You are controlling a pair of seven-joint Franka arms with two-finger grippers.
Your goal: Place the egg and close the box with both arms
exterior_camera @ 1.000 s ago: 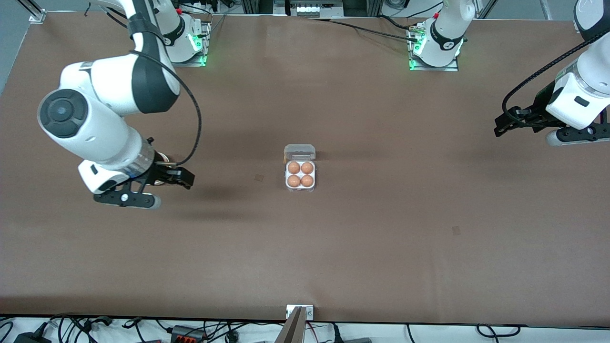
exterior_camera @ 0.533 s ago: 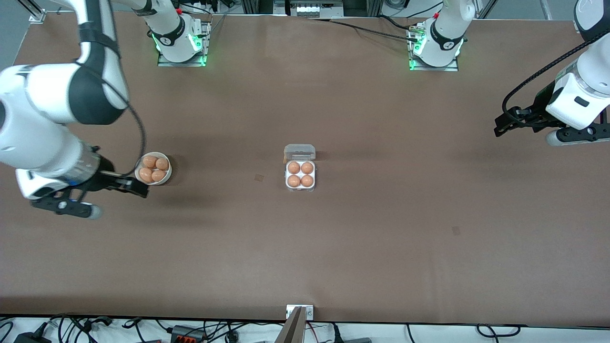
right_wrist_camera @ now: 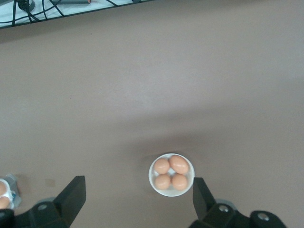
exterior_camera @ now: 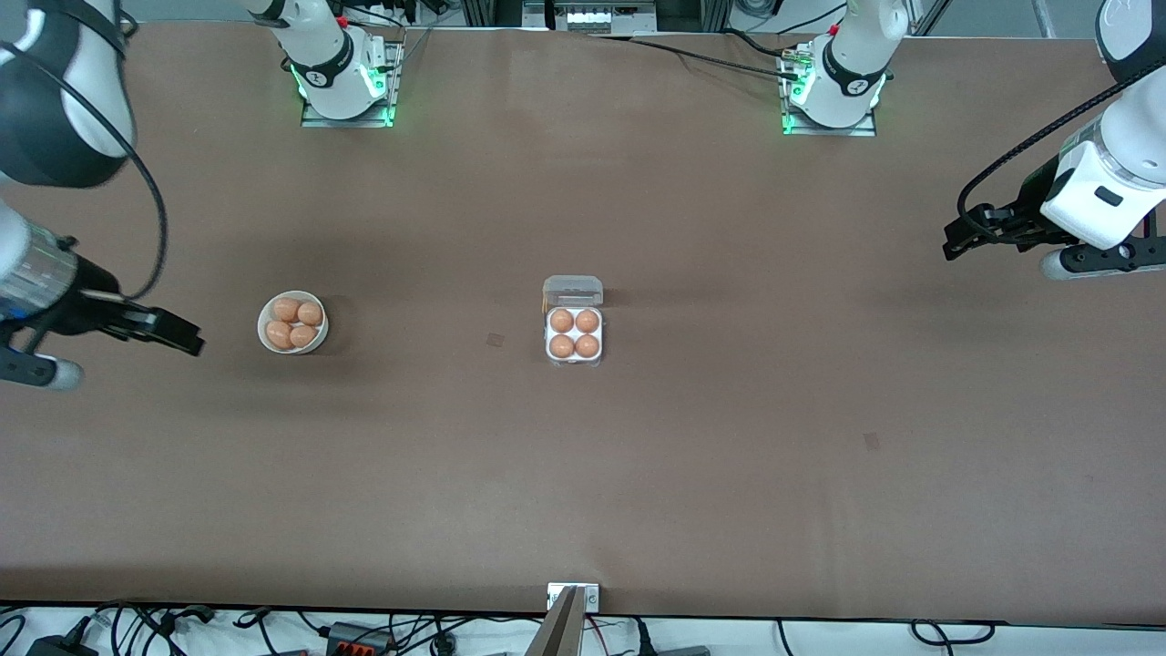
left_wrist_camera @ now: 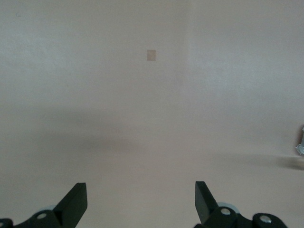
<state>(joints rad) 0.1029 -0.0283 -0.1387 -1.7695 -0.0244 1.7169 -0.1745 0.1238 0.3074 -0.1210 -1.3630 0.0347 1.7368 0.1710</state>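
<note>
Quite a bit gets cropped here. In the right wrist view the box (right_wrist_camera: 5, 194) is barely a sliver at the picture's edge, with only parts of two eggs showing, and its lid isn't visible there at all. The right arm (exterior_camera: 46, 137) runs off the front view's edge, so most of it is out of frame. Same for the left arm (exterior_camera: 1107, 173), cut at the edge. In the left wrist view a small pale thing (left_wrist_camera: 300, 142) at the border is too clipped to identify.
</note>
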